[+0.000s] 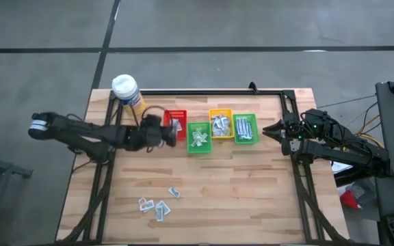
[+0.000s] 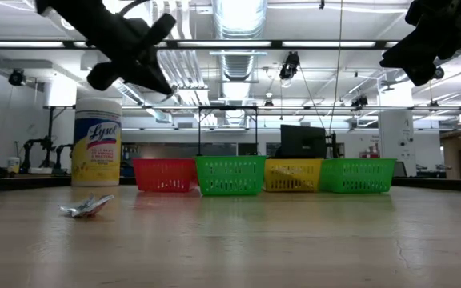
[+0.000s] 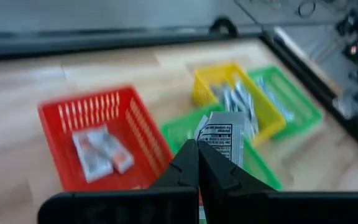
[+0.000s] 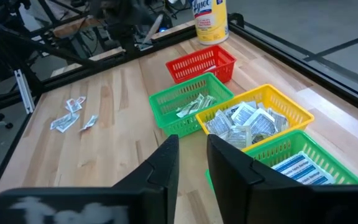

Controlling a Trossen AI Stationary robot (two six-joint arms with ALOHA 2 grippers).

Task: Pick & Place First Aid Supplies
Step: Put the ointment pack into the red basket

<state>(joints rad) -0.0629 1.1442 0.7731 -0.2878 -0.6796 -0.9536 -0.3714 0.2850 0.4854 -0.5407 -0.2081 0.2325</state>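
Observation:
My left gripper (image 3: 197,163) is shut on a small white packet with printed text (image 3: 224,132), one of the first aid supplies. It hovers over the red bin (image 1: 176,117). More small packets lie loose on the wood near the front edge (image 1: 158,206). My right gripper (image 4: 192,155) waits open above the table's right edge, beside the right green bin (image 1: 245,129), with nothing between its fingers. My left gripper pinches the packet's near end (image 3: 211,143) between its two fingertips. The fingers come from the table's left, slanting a little downward. The packet sticks out past the fingertips, lifted clear above the bins.
Four bins stand in a row toward the back of the table: red, green, yellow (image 1: 220,124) and green, all holding packets. A yellow wipes canister with a white cap (image 1: 126,91) stands at the far left corner. A black frame (image 1: 204,91) runs along the table's edges.

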